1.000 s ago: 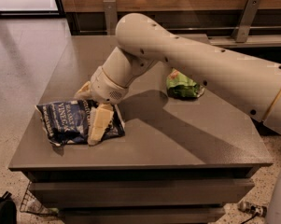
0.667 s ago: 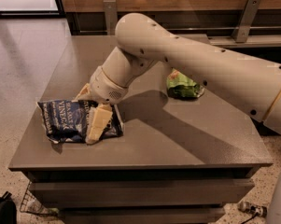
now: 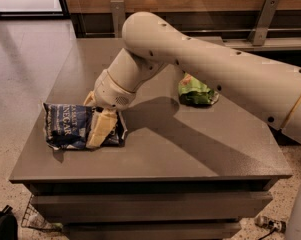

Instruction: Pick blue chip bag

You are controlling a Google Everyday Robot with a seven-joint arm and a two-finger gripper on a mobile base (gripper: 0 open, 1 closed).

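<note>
1. Blue chip bag [image 3: 70,126] lies flat and crinkled near the left front corner of the bench [image 3: 190,149], white lettering facing up. Lying this low it offers little to grip from the side, which is probably why it is approached from above.
2. The tool [image 3: 101,128] is down on the right-hand part of the bag, touching the foil. It is nearly shut and still closing.
3. The arm [image 3: 200,59] reaches in from the right and bends steeply down, putting the wrist almost directly over the bag.
4. A green snack bag [image 3: 195,91] sits well apart, farther back and partly behind the arm, so the reach does not disturb it.
5. Judging by this, the grasp is under way, but the bag rests fully on the bench and is not yet lifted. Slick foil could slide toward the near edge or slip out during the lift.
</note>
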